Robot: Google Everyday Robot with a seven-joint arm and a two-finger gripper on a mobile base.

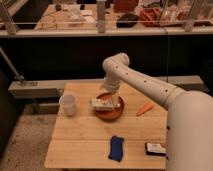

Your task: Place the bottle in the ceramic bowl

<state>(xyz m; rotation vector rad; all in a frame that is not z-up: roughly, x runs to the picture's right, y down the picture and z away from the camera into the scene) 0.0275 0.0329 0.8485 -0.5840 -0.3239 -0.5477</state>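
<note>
The ceramic bowl [111, 111] is a reddish-orange shallow bowl in the middle of the wooden table [85, 135]. The bottle [102, 104], whitish with brownish marks, lies across the bowl's left rim, partly inside it. My gripper [109, 92] hangs from the white arm just above the bowl's far side, a little above and right of the bottle.
A white plastic cup [68, 104] stands left of the bowl. An orange carrot-like object [145, 108] lies to the right. A blue cloth-like object [116, 148] lies near the front edge, and a flat black-and-white object [155, 148] at the front right. My arm's white body fills the right side.
</note>
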